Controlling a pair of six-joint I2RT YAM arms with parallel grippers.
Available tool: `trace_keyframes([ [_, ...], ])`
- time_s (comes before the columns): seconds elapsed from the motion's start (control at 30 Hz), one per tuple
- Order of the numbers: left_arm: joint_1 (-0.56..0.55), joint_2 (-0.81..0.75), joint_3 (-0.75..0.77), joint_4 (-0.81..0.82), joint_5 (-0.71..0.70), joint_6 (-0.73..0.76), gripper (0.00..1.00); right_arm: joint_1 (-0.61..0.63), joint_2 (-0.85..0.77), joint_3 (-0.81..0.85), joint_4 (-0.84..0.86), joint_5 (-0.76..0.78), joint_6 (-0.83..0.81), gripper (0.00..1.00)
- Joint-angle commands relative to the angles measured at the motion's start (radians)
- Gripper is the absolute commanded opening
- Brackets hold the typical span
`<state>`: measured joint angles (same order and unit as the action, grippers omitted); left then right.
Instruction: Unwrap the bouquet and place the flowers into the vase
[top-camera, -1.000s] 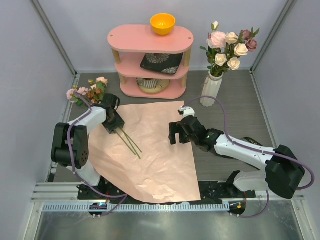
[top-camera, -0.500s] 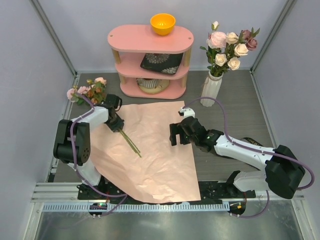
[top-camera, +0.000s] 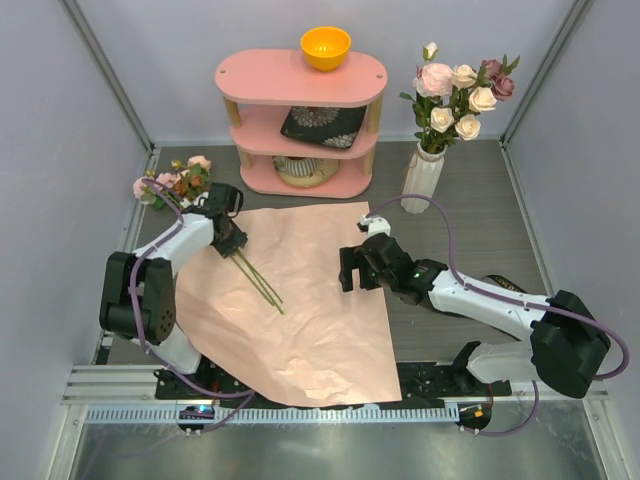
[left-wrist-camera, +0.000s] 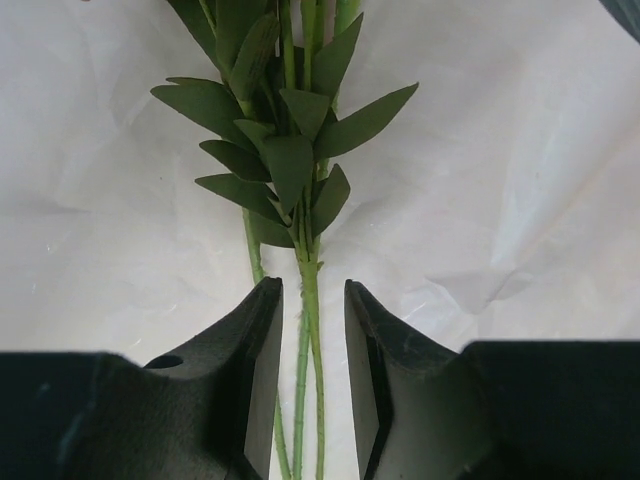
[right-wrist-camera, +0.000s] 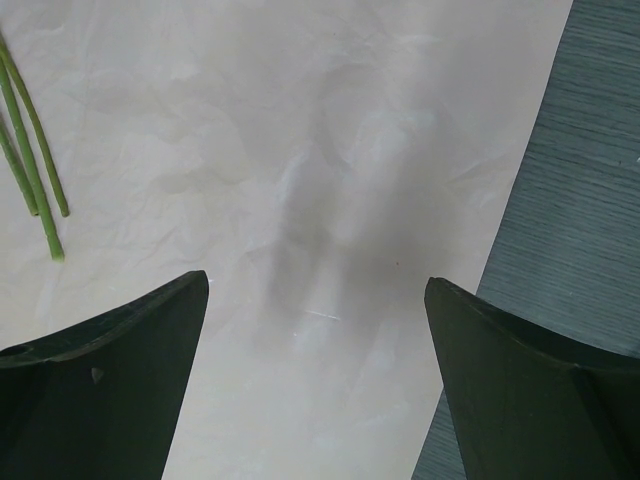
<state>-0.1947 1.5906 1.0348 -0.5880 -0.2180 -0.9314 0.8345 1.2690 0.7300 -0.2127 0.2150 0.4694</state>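
A gray table (top-camera: 470, 200) is closed in by pale walls (top-camera: 60, 120). A big sheet of pink paper (top-camera: 300, 300) is spread on it. The flowers (top-camera: 178, 180) are laid over the paper's far left corner, with their stems (left-wrist-camera: 305, 330) on the paper. The stems are straddled by the left gripper (top-camera: 228, 240), but whether they are squeezed cannot be told. The right gripper (top-camera: 348, 268) is spread wide above the paper's right side, with nothing in it. The vase (top-camera: 421, 180) is stood past the paper's far right corner.
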Motion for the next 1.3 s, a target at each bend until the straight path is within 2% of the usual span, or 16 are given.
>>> trace_keyframes([
  [0.0, -0.002, 0.046, 0.030, 0.008, -0.027, -0.009, 0.34, 0.000, -0.030, 0.019, 0.006, 0.001, 0.015, 0.95],
  [0.1, -0.002, 0.071, 0.021, 0.027, -0.029, -0.015, 0.33, 0.000, -0.043, 0.016, -0.004, 0.009, 0.018, 0.95],
  [0.33, -0.003, 0.066, 0.019, 0.034, -0.057, -0.017, 0.16, 0.000, -0.048, 0.012, -0.013, 0.007, 0.026, 0.95],
  [0.43, -0.005, 0.048, 0.010, 0.040, -0.072, -0.014, 0.13, 0.000, -0.046, 0.014, -0.013, 0.003, 0.029, 0.95],
  [0.5, -0.005, 0.046, 0.004, 0.050, -0.069, -0.015, 0.13, 0.000, -0.045, 0.016, -0.013, 0.001, 0.034, 0.95],
  [0.63, -0.005, 0.063, -0.008, 0.060, -0.051, -0.020, 0.29, 0.000, -0.051, 0.014, -0.011, -0.005, 0.041, 0.95],
  [0.7, -0.005, 0.075, -0.016, 0.074, -0.043, -0.018, 0.29, 0.000, -0.056, 0.011, -0.011, -0.003, 0.044, 0.95],
  [0.8, -0.005, 0.075, -0.025, 0.082, -0.037, -0.020, 0.19, 0.002, -0.065, 0.005, -0.011, -0.003, 0.048, 0.95],
  [0.87, -0.008, 0.059, -0.027, 0.079, -0.046, -0.017, 0.06, -0.001, -0.074, 0.000, -0.013, -0.006, 0.052, 0.95],
  [0.93, -0.012, 0.014, -0.030, 0.074, -0.063, -0.014, 0.00, 0.000, -0.077, -0.001, -0.013, -0.006, 0.052, 0.95],
  [1.13, -0.018, -0.194, -0.024, 0.065, -0.028, 0.017, 0.00, 0.000, -0.082, 0.022, -0.028, 0.003, 0.055, 0.95],
  [1.27, -0.020, -0.383, -0.053, 0.114, 0.061, 0.087, 0.00, -0.002, -0.097, 0.060, -0.082, 0.116, 0.054, 1.00],
])
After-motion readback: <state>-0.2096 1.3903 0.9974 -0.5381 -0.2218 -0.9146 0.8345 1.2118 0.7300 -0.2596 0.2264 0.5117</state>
